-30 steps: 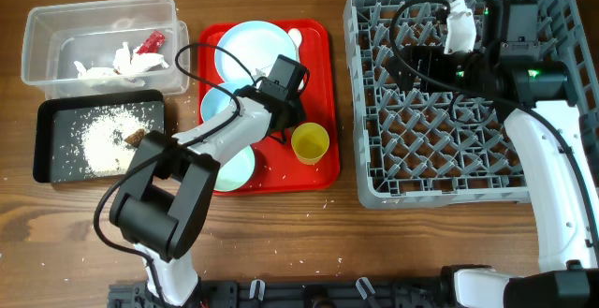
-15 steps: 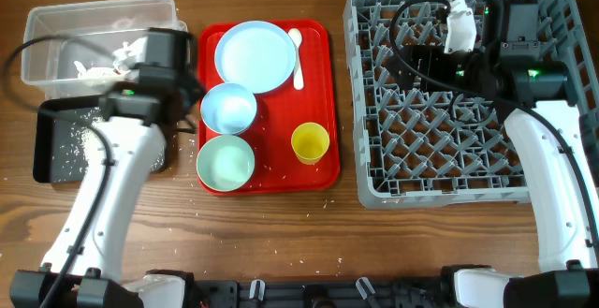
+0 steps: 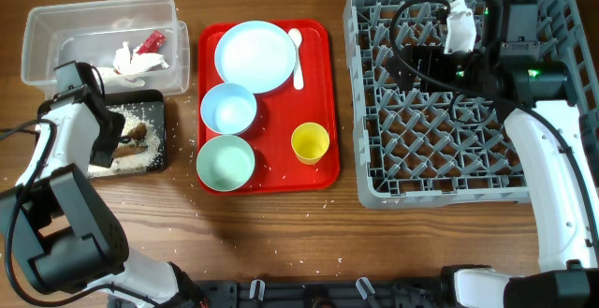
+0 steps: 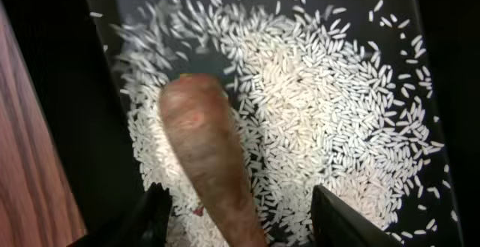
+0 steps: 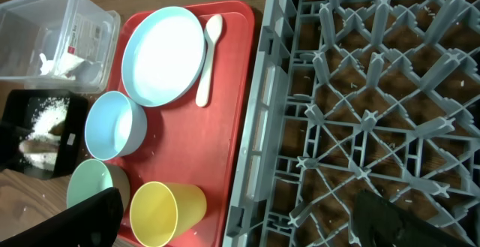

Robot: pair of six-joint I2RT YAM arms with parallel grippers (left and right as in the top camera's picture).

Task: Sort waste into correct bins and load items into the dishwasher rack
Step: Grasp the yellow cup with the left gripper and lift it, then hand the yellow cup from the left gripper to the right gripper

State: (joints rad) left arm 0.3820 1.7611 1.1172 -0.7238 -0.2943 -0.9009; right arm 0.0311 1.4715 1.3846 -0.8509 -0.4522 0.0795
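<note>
Overhead, the left hand point(image 3: 117, 138) is now hanging over the black tub point(image 3: 165, 111) at left, having swung away from the red tray point(image 3: 316, 83); it is spreading wide, a brown sausage piece point(image 4: 202, 142) lying on rice point(image 4: 322, 112) between its fingers point(image 4: 154, 221); the right hand point(image 5: 240, 206) is staying wide over the rack point(image 3: 449, 158).

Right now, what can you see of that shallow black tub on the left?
It is a shallow, glossy black rectangular tub, plastic by its look, flat on the wooden table beside the clear tub. White rice grains cover much of its floor, with a brown sausage-like piece over them. The open left gripper hangs over it, hiding its left part from overhead.
</note>
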